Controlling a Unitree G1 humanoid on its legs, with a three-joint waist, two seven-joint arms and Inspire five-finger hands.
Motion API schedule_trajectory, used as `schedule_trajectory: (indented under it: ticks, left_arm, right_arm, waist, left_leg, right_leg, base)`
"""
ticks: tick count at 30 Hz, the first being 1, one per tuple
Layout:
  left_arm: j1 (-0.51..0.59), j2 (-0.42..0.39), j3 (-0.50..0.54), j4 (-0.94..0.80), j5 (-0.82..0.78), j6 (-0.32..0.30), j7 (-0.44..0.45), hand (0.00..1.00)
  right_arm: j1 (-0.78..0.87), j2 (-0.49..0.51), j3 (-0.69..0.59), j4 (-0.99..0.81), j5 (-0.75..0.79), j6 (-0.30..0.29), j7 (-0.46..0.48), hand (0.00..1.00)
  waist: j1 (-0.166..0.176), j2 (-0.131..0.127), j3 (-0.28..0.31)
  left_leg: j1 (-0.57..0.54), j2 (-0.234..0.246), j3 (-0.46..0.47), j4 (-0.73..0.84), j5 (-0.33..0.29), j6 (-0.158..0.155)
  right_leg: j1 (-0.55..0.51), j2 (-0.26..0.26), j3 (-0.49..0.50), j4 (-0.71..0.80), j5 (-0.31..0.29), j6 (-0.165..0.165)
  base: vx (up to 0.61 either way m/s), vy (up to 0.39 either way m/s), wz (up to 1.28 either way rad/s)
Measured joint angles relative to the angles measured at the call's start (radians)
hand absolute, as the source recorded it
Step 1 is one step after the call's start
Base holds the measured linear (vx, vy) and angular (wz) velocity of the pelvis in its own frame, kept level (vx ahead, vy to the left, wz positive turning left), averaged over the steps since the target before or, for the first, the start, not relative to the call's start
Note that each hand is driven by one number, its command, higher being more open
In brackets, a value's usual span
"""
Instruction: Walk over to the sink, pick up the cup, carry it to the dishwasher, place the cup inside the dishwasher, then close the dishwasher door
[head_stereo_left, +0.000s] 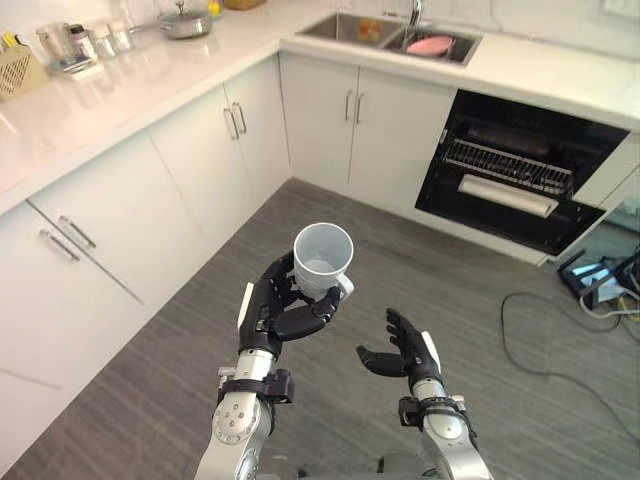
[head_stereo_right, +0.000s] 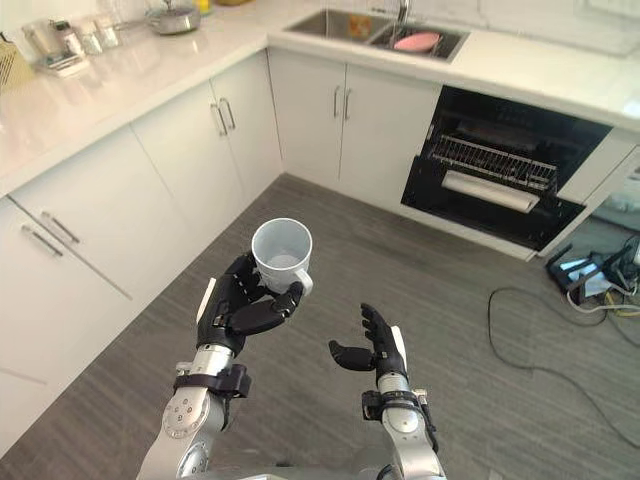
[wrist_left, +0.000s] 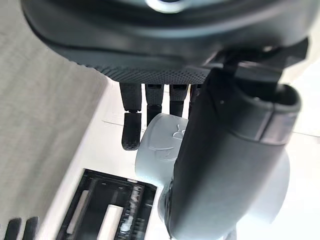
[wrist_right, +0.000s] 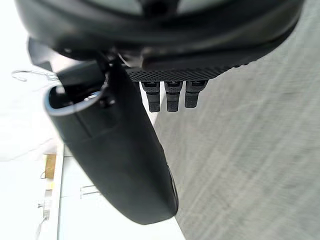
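No legible text, number, brand or sign anywhere. On the side of the pale cup (wrist_left: 157, 150), near the middle of the left wrist view, a faint raised mark, too blurred to read. On the jars (head_stereo_left: 102, 40) at the upper left of the left eye view, on the countertop (head_stereo_left: 150, 85), possibly labels, too small to make out.

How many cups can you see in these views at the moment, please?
1. The white cup is held mouth-up in the left hand, above the floor. More could be hidden inside the sink, whose basins are only partly visible.
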Motion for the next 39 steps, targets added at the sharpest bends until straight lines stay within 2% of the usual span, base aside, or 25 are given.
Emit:
schedule_trajectory:
  ticks: [3,4,5,7,8,9,10,11,13,15,18,20,21,22,23,25,27,28,30,32,33,36,37,38,39]
  left_arm:
    - [0.000,0.004,-0.003,0.004,0.000,0.000,0.001,0.30]
    - [0.000,0.008,-0.008,0.007,0.000,-0.001,0.002,0.30]
    - [-0.006,-0.008,-0.015,0.045,0.000,0.000,0.002,0.30]
    - [-0.006,-0.031,-0.028,0.066,0.001,0.010,0.003,0.30]
    - [-0.009,-0.040,-0.029,0.068,0.001,0.012,0.001,0.30]
    - [-0.009,-0.045,-0.028,0.068,0.000,0.012,-0.001,0.30]
    - [-0.009,-0.054,-0.028,0.067,0.000,0.012,-0.003,0.30]
    - [-0.007,-0.058,-0.030,0.061,0.000,0.012,-0.007,0.30]
    - [0.011,-0.061,-0.030,0.026,0.000,0.011,-0.021,0.30]
    - [0.023,-0.067,-0.030,0.010,0.000,0.010,-0.032,0.30]
    - [0.040,-0.071,-0.028,0.007,0.000,0.010,-0.035,0.30]
    - [0.046,-0.070,-0.022,0.010,0.000,0.011,-0.034,0.30]
    - [0.056,-0.069,-0.012,0.012,0.000,0.011,-0.032,0.30]
    - [0.055,-0.066,-0.011,0.013,0.000,0.011,-0.031,0.30]
    - [0.051,-0.063,-0.006,0.014,0.000,0.012,-0.024,0.30]
    - [0.040,-0.041,-0.009,0.014,0.000,0.013,-0.021,0.30]
    - [0.038,-0.009,-0.010,0.015,0.000,0.018,-0.021,0.30]
    - [0.038,0.013,-0.010,0.020,0.001,0.022,-0.019,0.30]
    - [0.038,0.021,-0.011,0.024,0.001,0.023,-0.013,0.30]
    - [0.026,0.025,-0.010,0.015,0.001,0.018,-0.004,0.30]
    - [0.026,0.026,-0.009,0.015,0.001,0.017,-0.003,0.30]
    - [0.023,0.026,-0.009,0.018,0.001,0.016,0.000,0.30]
    - [0.015,0.026,-0.007,0.030,0.001,0.015,0.001,0.30]
    - [0.000,0.011,-0.007,0.073,0.002,0.013,0.007,0.30]
    - [-0.005,-0.003,-0.007,0.099,0.002,0.017,0.010,0.30]
  right_arm:
    - [0.003,-0.002,0.000,0.003,0.000,0.001,0.006,0.90]
    - [0.008,-0.005,0.000,0.004,0.000,0.001,0.004,0.90]
    - [0.011,-0.017,-0.001,0.018,0.000,0.003,-0.001,0.90]
    - [0.021,-0.040,0.000,0.011,0.000,0.015,-0.002,0.90]
    - [0.031,-0.042,0.001,0.000,0.000,0.016,-0.001,0.90]
    - [0.041,-0.042,0.002,-0.010,0.000,0.016,-0.001,0.90]
    - [0.065,-0.042,0.007,-0.046,0.001,0.016,-0.005,0.90]
    - [0.084,-0.042,0.011,-0.084,0.003,0.016,-0.011,0.90]
    - [0.088,-0.037,0.015,-0.123,0.014,0.015,-0.013,0.90]
    - [0.076,-0.038,0.013,-0.128,0.020,0.013,-0.014,0.90]
    - [0.062,-0.046,0.005,-0.103,0.022,0.013,-0.014,0.90]
    - [0.030,-0.054,-0.003,-0.035,0.022,0.014,-0.012,0.90]
    - [0.021,-0.060,-0.006,0.010,0.022,0.016,-0.013,0.90]
    - [0.020,-0.059,-0.006,0.024,0.022,0.017,-0.013,0.90]
    - [0.019,-0.057,-0.006,0.034,0.022,0.020,-0.015,0.90]
    - [0.019,-0.047,-0.008,0.042,0.020,0.022,-0.012,0.90]
    - [0.007,-0.025,-0.012,0.042,0.015,0.023,-0.012,0.90]
    - [0.001,-0.010,-0.011,0.041,0.012,0.023,-0.012,0.90]
    - [-0.004,0.005,-0.007,0.027,0.012,0.023,-0.011,0.90]
    - [-0.005,0.027,0.000,-0.022,0.011,0.020,-0.010,0.90]
    - [-0.006,0.032,0.000,-0.030,0.011,0.017,-0.009,0.90]
    - [-0.020,0.031,-0.001,-0.033,0.012,0.014,-0.009,0.90]
    - [-0.021,0.026,-0.001,-0.033,0.012,0.014,-0.009,0.90]
    - [-0.019,0.011,-0.003,-0.033,0.012,0.015,-0.013,0.90]
    - [-0.018,-0.003,-0.004,-0.032,0.012,0.018,-0.016,0.90]
  waist:
    - [-0.019,-0.002,-0.005]
    - [-0.032,-0.026,-0.019]
    - [-0.041,0.001,-0.028]
    - [-0.038,0.040,-0.037]
    - [-0.039,0.046,-0.033]
    - [-0.037,0.049,-0.031]
    - [-0.027,0.056,-0.022]
    - [-0.012,0.065,-0.019]
    - [0.003,0.057,-0.018]
    - [0.018,0.063,-0.026]
    - [0.034,0.061,-0.027]
    - [0.037,0.058,-0.027]
    - [0.047,0.053,-0.032]
    - [0.044,0.047,-0.038]
    - [0.033,0.038,-0.043]
    - [0.031,0.007,-0.042]
    - [0.026,-0.012,-0.033]
    - [0.016,-0.019,-0.033]
    - [0.010,-0.015,-0.034]
    - [0.007,-0.019,-0.041]
    - [0.007,-0.025,-0.046]
    - [-0.021,-0.024,-0.047]
    - [-0.030,-0.027,-0.049]
    - [-0.049,-0.009,-0.050]
    - [-0.044,0.023,-0.051]
  left_leg:
    - [0.051,0.018,-0.026,-0.022,-0.032,-0.034]
    - [0.072,0.003,-0.045,-0.031,-0.051,-0.064]
    - [0.105,0.026,-0.072,-0.032,-0.072,-0.090]
    - [0.097,0.079,-0.072,0.032,-0.060,-0.112]
    - [0.058,0.109,-0.076,0.169,-0.029,-0.139]
    - [0.028,0.126,-0.080,0.265,0.002,-0.137]
    - [-0.044,0.171,-0.078,0.479,0.068,-0.131]
    - [-0.105,0.214,-0.061,0.631,0.061,-0.128]
    - [-0.195,0.241,-0.028,0.690,0.026,-0.109]
    - [-0.266,0.231,-0.006,0.606,-0.013,-0.092]
    - [-0.328,0.129,-0.043,0.271,-0.009,-0.104]
    - [-0.341,0.061,-0.090,0.072,0.102,-0.113]
    - [-0.305,0.029,-0.081,0.015,0.244,-0.085]
    - [-0.301,0.014,-0.069,0.025,0.240,-0.045]
    - [-0.308,0.001,-0.056,0.058,0.210,-0.025]
    - [-0.290,-0.013,-0.018,0.083,0.147,-0.008]
    - [-0.214,-0.017,0.010,0.048,0.114,0.001]
    - [-0.147,-0.016,0.028,0.022,0.096,0.007]
    - [-0.047,0.000,0.052,-0.020,0.069,0.004]
    - [0.019,0.036,0.084,-0.033,0.005,-0.031]
    - [0.031,0.042,0.092,-0.033,-0.011,-0.032]
    - [0.100,0.074,0.122,-0.066,-0.039,-0.084]
    - [0.124,0.075,0.129,-0.079,-0.045,-0.105]
    - [0.152,0.089,0.103,-0.080,-0.060,-0.129]
    - [0.162,0.115,0.092,-0.078,-0.062,-0.133]
  right_leg:
    - [-0.049,0.060,0.003,-0.252,0.043,0.005]
    - [-0.049,0.072,0.021,-0.399,0.160,-0.010]
    - [-0.038,0.089,0.012,-0.366,0.230,-0.043]
    - [0.002,0.116,-0.027,-0.366,0.199,-0.087]
    - [0.047,0.132,-0.043,-0.379,0.179,-0.102]
    - [0.080,0.140,-0.049,-0.393,0.170,-0.108]
    - [0.163,0.153,-0.051,-0.436,0.150,-0.114]
    - [0.233,0.168,-0.047,-0.475,0.138,-0.123]
    - [0.302,0.169,-0.037,-0.515,0.094,-0.131]
    - [0.348,0.163,-0.019,-0.541,0.063,-0.111]
    - [0.400,0.123,0.008,-0.565,0.024,-0.081]
    - [0.423,0.091,0.033,-0.573,-0.002,-0.055]
    - [0.444,0.063,0.072,-0.578,-0.015,-0.022]
    - [0.453,0.046,0.083,-0.579,-0.021,-0.011]
    - [0.458,0.026,0.091,-0.577,-0.018,0.001]
    - [0.421,0.008,0.140,-0.479,-0.011,0.012]
    - [0.324,-0.003,0.158,-0.217,0.037,0.086]
    - [0.257,-0.023,0.145,-0.046,0.046,0.093]
    - [0.190,-0.036,0.098,0.087,0.023,0.046]
    - [0.079,-0.027,0.032,0.094,-0.005,0.005]
    - [0.052,-0.026,0.016,0.072,-0.007,0.002]
    - [-0.032,-0.002,-0.087,-0.176,0.009,-0.020]
    - [-0.044,0.028,-0.090,-0.326,0.093,-0.035]
    - [-0.020,0.061,-0.088,-0.352,0.218,-0.093]
    - [-0.005,0.081,-0.095,-0.353,0.216,-0.098]
  base:
    - [0.42,-0.093,0.30]
    - [0.50,-0.137,0.59]
    - [0.52,-0.124,0.52]
    - [0.52,-0.146,0.31]
    - [0.50,-0.189,0.26]
    - [0.47,-0.192,0.21]
    - [0.48,-0.174,0.03]
    - [0.46,-0.144,-0.01]
    - [0.31,-0.063,-0.10]
    - [0.26,0.021,-0.13]
    - [0.35,0.133,-0.16]
    - [0.37,0.203,-0.40]
    - [0.56,0.325,-0.56]
    - [0.52,0.287,-0.44]
    - [0.65,0.329,-0.21]
    - [0.54,0.259,-0.34]
    - [0.36,0.155,-0.45]
    - [0.36,0.106,-0.51]
    - [0.33,0.067,-0.52]
    - [0.29,-0.006,-0.50]
    - [0.38,-0.103,-0.48]
    - [0.41,-0.143,-0.27]
    - [0.51,-0.150,0.02]
    - [0.61,-0.163,-0.06]
    - [0.53,-0.125,-0.21]
